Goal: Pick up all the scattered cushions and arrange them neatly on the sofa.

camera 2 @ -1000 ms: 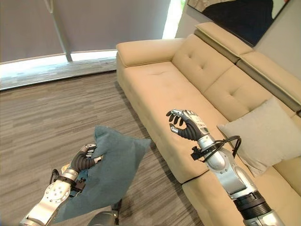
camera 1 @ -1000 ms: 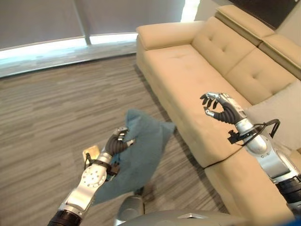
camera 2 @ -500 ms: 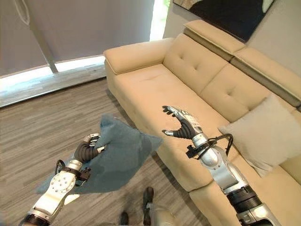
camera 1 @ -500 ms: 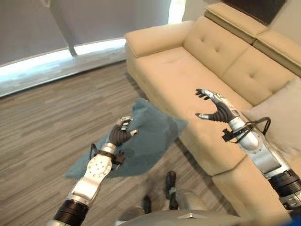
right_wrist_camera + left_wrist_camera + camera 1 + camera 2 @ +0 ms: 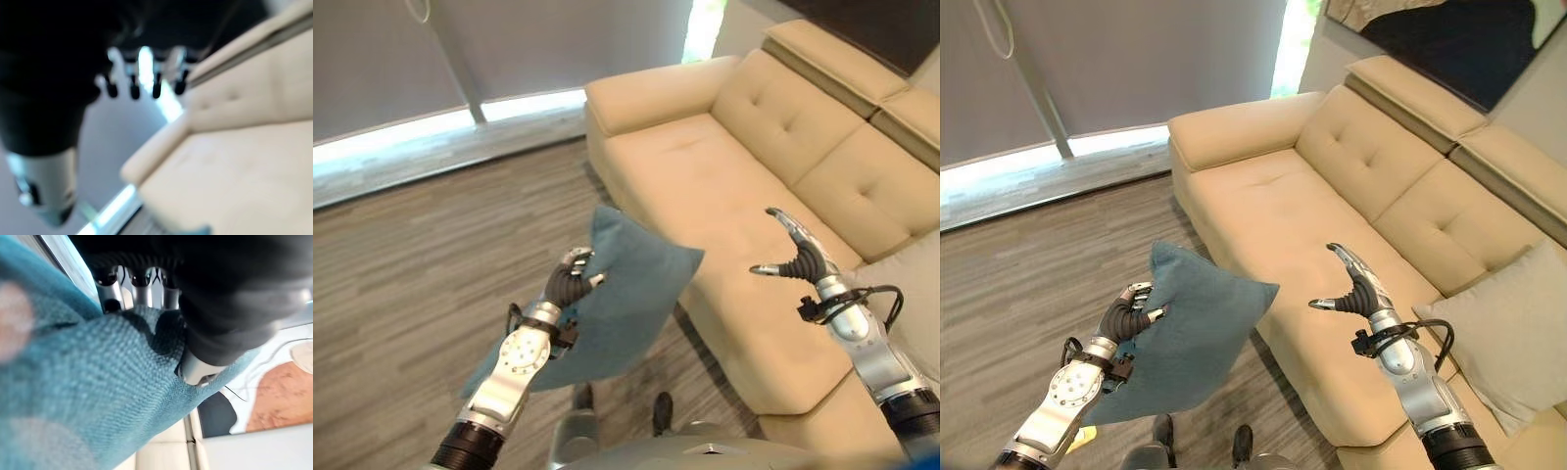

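Left hand (image 5: 1126, 315) pinches blue cushion (image 5: 1190, 338) by edge; soft, light, floppy. Right hand (image 5: 1356, 289) spread, empty, over sofa (image 5: 1263, 196).

The teal cushion (image 5: 1197, 333) is a square, woven-fabric cushion held off the floor, tilted, with one corner pointing up toward 12 o'clock and its lowest corner toward 7 o'clock. The left hand (image 5: 1126, 315) pinches its edge at the 9 o'clock side, fingers and thumb curled into the cloth. Its 3 o'clock corner lies near the front edge of the beige sofa (image 5: 1263, 201), which has tufted back cushions. A beige cushion (image 5: 1503, 333) leans upright against the sofa back at the 3 o'clock side of the seat.
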